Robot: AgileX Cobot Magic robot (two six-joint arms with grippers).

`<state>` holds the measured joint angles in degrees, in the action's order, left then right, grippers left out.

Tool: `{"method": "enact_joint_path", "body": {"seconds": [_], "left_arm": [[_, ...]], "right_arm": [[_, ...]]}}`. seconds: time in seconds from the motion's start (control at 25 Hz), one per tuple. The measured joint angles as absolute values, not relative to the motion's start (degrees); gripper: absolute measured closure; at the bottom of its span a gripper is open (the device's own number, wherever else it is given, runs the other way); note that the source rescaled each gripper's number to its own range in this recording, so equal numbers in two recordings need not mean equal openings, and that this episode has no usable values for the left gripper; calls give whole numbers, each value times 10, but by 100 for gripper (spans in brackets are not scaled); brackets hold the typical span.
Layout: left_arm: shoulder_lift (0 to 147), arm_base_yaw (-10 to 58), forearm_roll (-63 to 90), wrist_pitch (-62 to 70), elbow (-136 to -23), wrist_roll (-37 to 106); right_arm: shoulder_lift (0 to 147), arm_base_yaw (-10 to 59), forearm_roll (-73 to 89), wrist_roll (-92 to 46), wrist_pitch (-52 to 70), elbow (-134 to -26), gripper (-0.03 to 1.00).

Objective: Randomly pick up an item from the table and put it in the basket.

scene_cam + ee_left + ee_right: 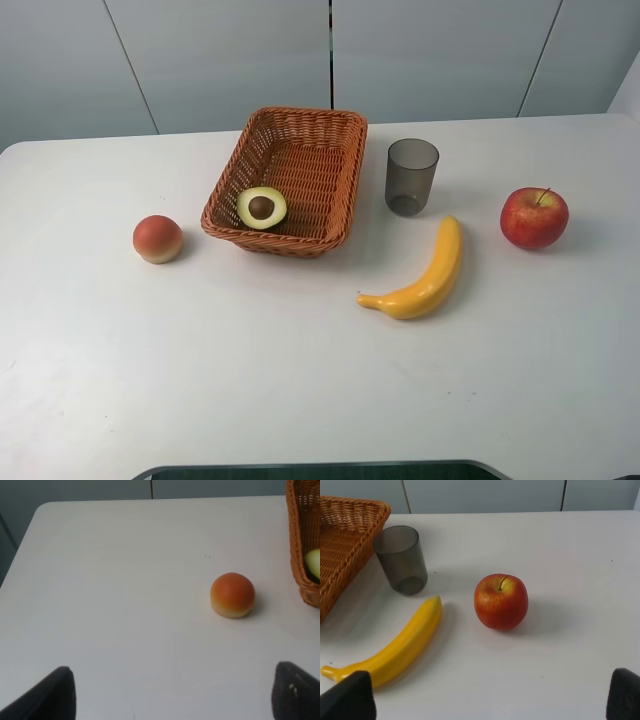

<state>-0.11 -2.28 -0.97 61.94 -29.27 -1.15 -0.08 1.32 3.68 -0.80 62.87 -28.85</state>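
Already in place: half avocado (261, 208), pit up, inside the basket (320, 127), at the near-left corner.
Left gripper (170, 692): fingers spread wide, holding nothing, low over the table (300, 390).
Right gripper (490, 697): spread wide too, holding nothing.
Close to left gripper: peach (232, 595), just beside the basket.
Close to right gripper: banana (395, 647), apple (501, 601), cup (400, 559).
Could go wrong: bumping the peach or apple, rolling away; knocking the cup over.

Woven wicker basket (300, 150), translucent grey plastic cup (412, 176), smooth matt white table (300, 380), glossy apple (534, 218).
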Motion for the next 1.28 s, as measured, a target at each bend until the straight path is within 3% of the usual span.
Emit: {"method": "enact_joint_path", "body": {"seconds": [1.28], "left_arm": [[-1,-23,-10,619,-293,-13]], "right_arm": [[-1,13,37,-8,629,-289,-3]]}}
